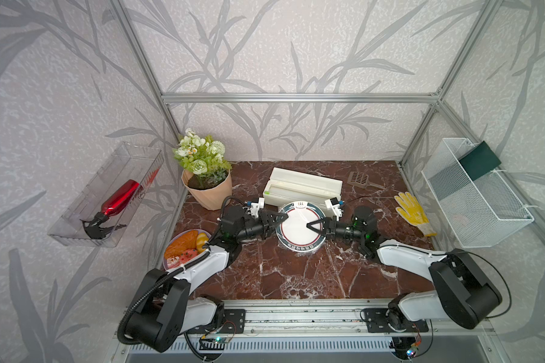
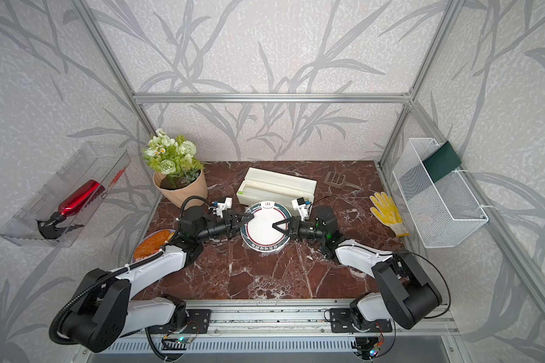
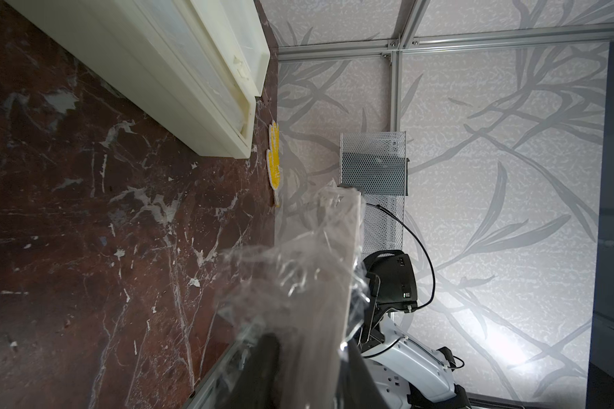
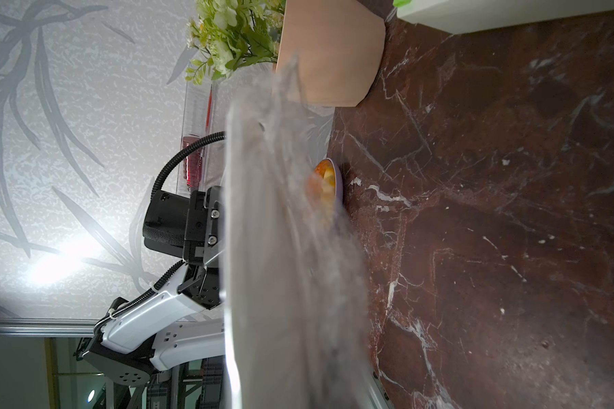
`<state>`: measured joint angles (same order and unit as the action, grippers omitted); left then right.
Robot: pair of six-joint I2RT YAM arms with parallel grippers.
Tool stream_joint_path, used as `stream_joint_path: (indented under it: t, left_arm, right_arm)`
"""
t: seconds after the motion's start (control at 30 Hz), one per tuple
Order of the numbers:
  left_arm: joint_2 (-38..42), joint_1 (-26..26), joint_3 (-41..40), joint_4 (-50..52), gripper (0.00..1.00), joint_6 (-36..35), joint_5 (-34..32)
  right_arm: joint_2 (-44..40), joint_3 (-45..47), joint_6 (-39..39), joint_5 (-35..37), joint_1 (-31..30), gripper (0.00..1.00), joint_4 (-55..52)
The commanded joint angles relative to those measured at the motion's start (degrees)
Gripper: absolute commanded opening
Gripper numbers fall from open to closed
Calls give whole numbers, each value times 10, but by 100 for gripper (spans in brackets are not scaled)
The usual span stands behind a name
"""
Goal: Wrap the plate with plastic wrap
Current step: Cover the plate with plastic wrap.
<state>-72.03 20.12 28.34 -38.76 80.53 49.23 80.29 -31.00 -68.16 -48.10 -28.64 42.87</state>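
Holding the plate (image 1: 296,235) mid-table, nearside of the dispenser box (image 1: 302,185): right gripper (image 1: 308,225) is clamping its right side through the plastic wrap (image 3: 298,276). Left gripper (image 1: 284,217) is sitting at the left rim, can't tell if it's biting. I'm planning on tucking the loose wrap under slowly, no yanking.

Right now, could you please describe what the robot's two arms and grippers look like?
The left arm and right arm have white shells with bulky black joints. A ribbed black hose runs along the left arm. The left gripper and right gripper are black, with fingers tapering to points. A white bracket with a blue part sits by each wrist.
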Motion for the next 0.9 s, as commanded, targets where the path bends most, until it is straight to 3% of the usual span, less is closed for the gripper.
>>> stream_joint_path:
  t: [0.0, 0.1, 0.2, 0.27, 0.37, 0.5, 0.6, 0.87]
  left_arm:
    - [3, 2, 2, -66, 23, 24, 24]
    - [-1, 4, -2, -60, 27, 23, 27]
    - [3, 2, 1, -20, 48, 5, 32]
    - [34, -1, 25, 111, 55, -65, 20]
    - [92, -5, 79, 333, 59, -186, -38]
    - [117, -14, 133, 474, 63, -264, -77]
    - [106, -17, 146, 476, 63, -266, -51]
    - [62, -8, 137, 355, 64, -210, 81]
  right_arm:
    - [-11, -9, -4, -8, -1, 10, 13]
    - [-13, -13, -11, -13, -1, 10, 21]
    - [-20, -17, -3, -18, 1, 10, 7]
    - [-31, -18, 9, -22, 3, 10, -22]
    - [-49, -16, 19, -28, 13, 10, -44]
    - [-68, -16, 33, -47, 16, 10, -69]
    - [-72, -17, 36, -75, 16, 10, -68]
    - [-73, -20, 40, -132, 16, 10, -70]
